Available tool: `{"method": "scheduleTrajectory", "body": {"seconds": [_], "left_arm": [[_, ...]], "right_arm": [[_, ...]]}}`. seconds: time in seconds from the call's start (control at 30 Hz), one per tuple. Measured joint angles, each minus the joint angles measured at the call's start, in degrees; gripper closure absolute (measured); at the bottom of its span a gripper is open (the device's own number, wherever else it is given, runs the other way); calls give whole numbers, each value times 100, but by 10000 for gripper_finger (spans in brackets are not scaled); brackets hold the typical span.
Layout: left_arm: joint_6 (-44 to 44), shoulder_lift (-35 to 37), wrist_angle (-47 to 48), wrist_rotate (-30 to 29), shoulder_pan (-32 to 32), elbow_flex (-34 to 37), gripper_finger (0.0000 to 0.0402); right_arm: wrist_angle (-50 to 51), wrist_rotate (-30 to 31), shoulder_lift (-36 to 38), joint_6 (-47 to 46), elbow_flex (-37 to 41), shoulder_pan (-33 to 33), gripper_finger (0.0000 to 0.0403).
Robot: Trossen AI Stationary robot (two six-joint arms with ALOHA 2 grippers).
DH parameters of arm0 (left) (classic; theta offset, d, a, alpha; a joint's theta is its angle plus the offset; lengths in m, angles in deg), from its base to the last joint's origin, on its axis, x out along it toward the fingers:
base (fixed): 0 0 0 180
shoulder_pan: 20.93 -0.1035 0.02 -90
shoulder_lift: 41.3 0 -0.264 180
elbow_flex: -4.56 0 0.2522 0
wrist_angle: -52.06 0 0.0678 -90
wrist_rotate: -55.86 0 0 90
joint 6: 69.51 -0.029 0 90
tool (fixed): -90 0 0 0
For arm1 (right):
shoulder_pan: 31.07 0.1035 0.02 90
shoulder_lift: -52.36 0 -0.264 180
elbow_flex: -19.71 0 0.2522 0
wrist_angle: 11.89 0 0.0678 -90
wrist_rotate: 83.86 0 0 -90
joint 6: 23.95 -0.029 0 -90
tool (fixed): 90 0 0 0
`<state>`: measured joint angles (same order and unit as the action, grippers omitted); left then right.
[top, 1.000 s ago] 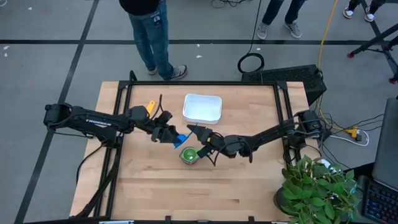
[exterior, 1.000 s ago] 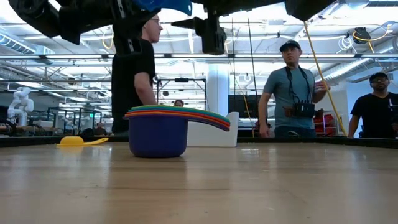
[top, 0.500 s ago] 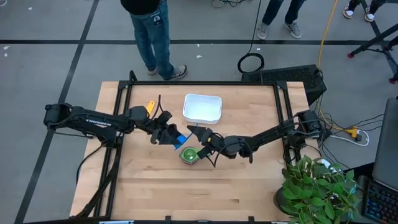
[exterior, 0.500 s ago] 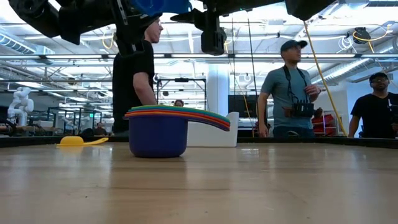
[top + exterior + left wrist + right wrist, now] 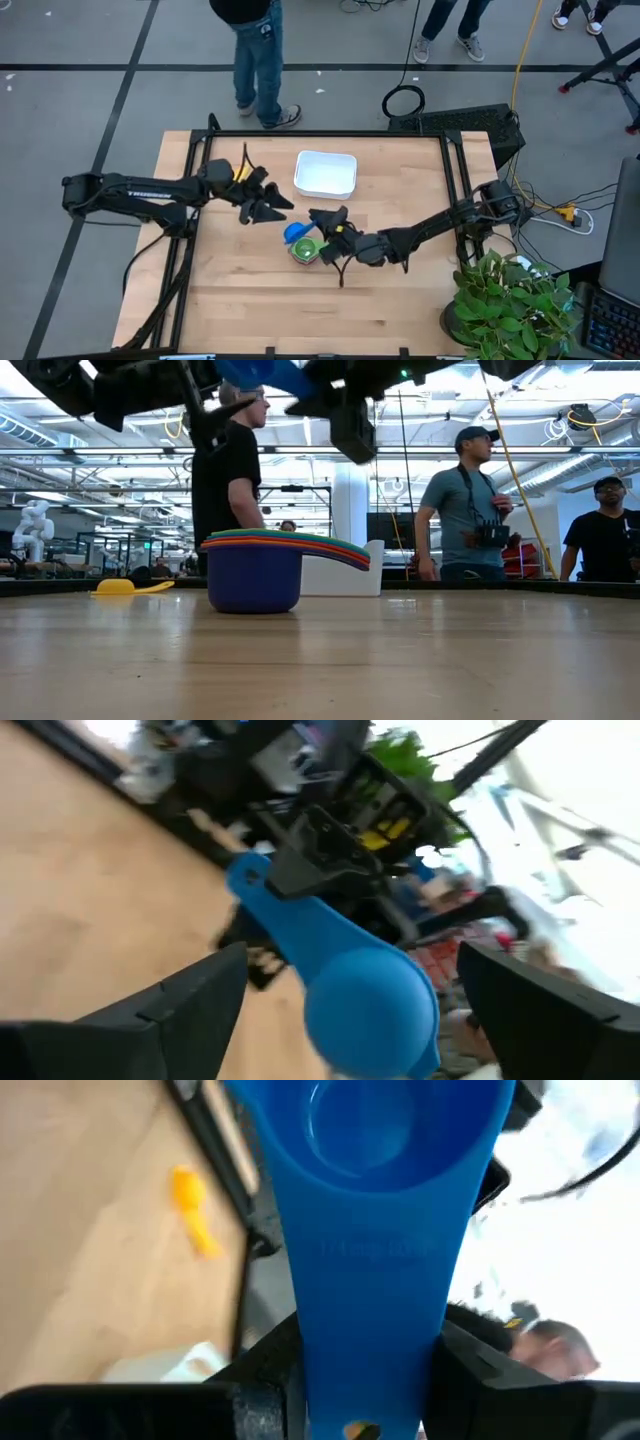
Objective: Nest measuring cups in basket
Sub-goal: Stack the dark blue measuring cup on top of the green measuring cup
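A robotics lab: a white humanoid robot (image 5: 33, 525), ceiling pipework and standing onlookers (image 5: 470, 505).

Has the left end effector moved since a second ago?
Yes. In the high view the left end effector has backed away from the green-topped cup stack, leaving the blue cup with the right end effector.

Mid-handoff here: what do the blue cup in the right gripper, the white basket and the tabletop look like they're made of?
Blue cup: likely molded plastic, smooth with a slight sheen, uniform color, faint embossed marks on the handle. White basket: probably plastic too, plain white with rounded corners; its finish is too far off to judge. Tabletop: pale wood with visible grain and plank seams, with a soft sheen.
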<state>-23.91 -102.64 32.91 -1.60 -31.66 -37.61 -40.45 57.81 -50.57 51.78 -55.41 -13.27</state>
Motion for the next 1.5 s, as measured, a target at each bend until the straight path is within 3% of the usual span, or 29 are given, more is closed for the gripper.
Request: {"method": "scheduleTrajectory", "body": {"seconds": [0.13,0.2,0.43,0.7,0.87,1.5], "left_arm": [[-552,300,1061,-265,-305,0,70],[-779,408,1488,-416,-428,1,82],[-1195,643,2215,-577,-667,2,115],[-1383,669,2437,-617,-801,2,128],[-1438,669,2469,-808,-805,2,128],[-1497,667,2765,-973,-805,2,128]], "right_arm": [[1057,177,22,-1296,-28,73,283],[1674,-97,22,-2185,-114,75,283],[3681,-2031,22,-4878,-751,-54,283],[7081,-4033,34,-7911,-2374,-655,283],[7676,-4137,33,-8125,-2439,-749,283],[7776,-4454,-586,-8404,-2439,-557,257]]}}
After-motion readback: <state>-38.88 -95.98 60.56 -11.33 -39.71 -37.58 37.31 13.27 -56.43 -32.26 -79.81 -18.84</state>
